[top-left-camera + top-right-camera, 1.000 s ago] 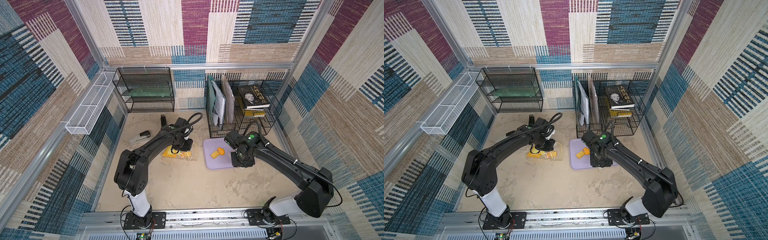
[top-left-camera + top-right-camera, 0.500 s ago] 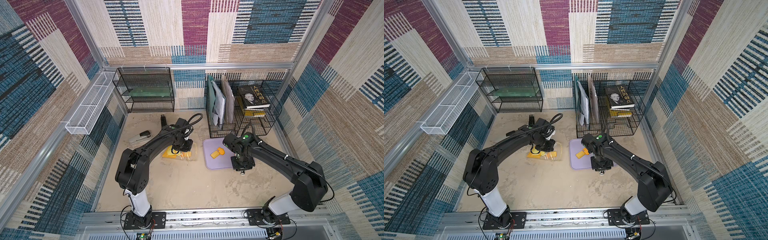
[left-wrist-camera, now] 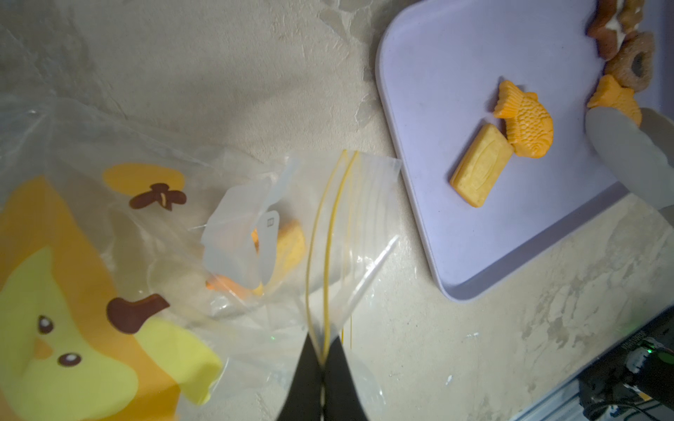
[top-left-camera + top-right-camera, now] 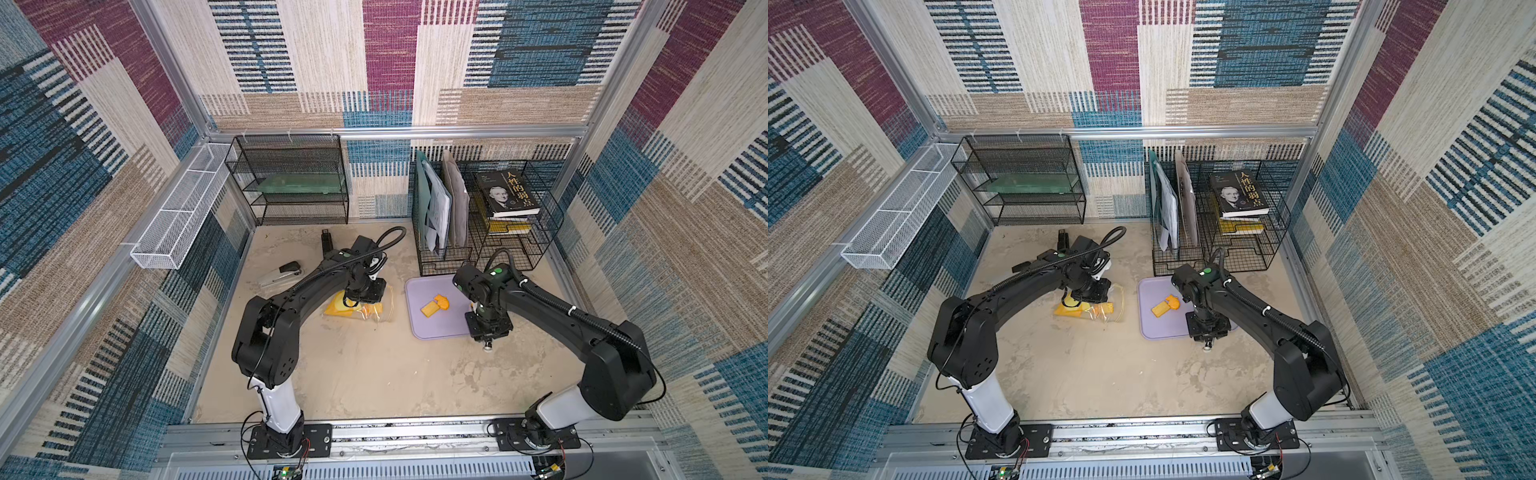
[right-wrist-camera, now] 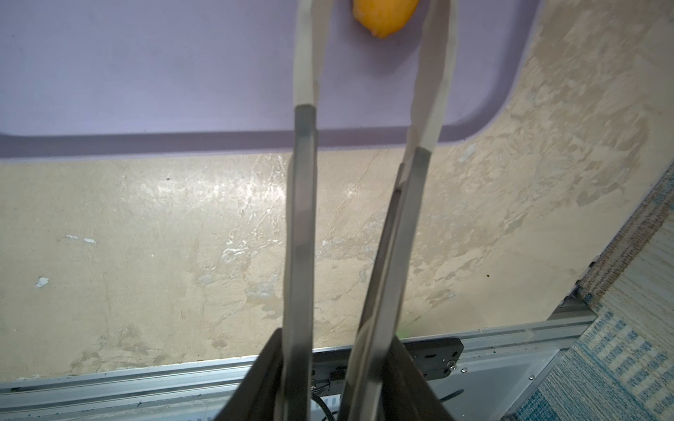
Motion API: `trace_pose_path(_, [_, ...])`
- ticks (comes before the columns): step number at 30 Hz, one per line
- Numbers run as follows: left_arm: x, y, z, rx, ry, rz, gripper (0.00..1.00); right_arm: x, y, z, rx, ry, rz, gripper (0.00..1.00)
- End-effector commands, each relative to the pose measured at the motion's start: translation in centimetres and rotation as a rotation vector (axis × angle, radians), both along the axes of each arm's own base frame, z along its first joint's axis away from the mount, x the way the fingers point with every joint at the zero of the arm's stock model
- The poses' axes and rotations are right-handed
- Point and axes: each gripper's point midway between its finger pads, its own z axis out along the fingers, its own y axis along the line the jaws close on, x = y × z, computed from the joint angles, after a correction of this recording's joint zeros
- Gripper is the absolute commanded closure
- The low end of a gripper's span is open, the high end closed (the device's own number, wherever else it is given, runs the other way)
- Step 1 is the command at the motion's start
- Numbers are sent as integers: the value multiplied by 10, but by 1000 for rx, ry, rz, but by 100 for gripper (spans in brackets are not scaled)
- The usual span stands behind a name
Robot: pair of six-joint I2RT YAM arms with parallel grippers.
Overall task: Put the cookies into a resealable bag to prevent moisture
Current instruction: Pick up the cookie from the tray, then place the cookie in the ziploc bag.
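The resealable bag (image 4: 353, 309) (image 4: 1096, 309) lies on the table left of the tray, clear with a yellow print (image 3: 73, 328). My left gripper (image 3: 322, 346) (image 4: 363, 291) is shut on its yellow zip rim, and two orange cookies (image 3: 291, 248) lie inside. More cookies (image 4: 434, 305) (image 4: 1165, 306) lie on the lilac tray (image 3: 456, 237): a fish (image 3: 525, 124), a rectangle (image 3: 481, 166), two brown ones (image 3: 620, 36). My right gripper (image 5: 337, 350) (image 4: 488, 328) is shut on metal tongs (image 5: 302, 218). Their white tips straddle an orange cookie (image 5: 383, 14).
A stapler (image 4: 280, 272) and a small black object (image 4: 327, 241) lie at the back left. A black wire shelf (image 4: 291, 183) and a file rack with books (image 4: 486, 216) stand along the back wall. A white mesh basket (image 4: 183, 208) hangs on the left wall.
My right wrist has turned and shifted slightly toward the tray's front edge, tongs still in its grip. The left arm and the bag have stayed put.
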Motion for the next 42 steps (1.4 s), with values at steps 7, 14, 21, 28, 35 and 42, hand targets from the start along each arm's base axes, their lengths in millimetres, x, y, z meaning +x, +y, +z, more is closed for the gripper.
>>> trace_pose_path(7, [1,-1,2,-5,-3,-18,100,28,25,-3,93,-104,58,72])
trace_pose_path(14, [1,-1,4,-2,-2,-18,100,27,19,15,78,-160,43,76])
trace_pose_path(21, [1,-4,4,-6,7,-28,100,18,26,35,115,-201,93,76])
trace_pose_path(28, [1,-10,6,-34,16,-35,100,3,65,47,217,-230,242,76])
trace_pose_path(35, [1,-14,13,-50,12,-48,100,-8,124,52,376,-237,404,75])
trace_pose_path(42, [-4,-12,16,-38,17,-67,100,3,166,38,470,-231,488,75])
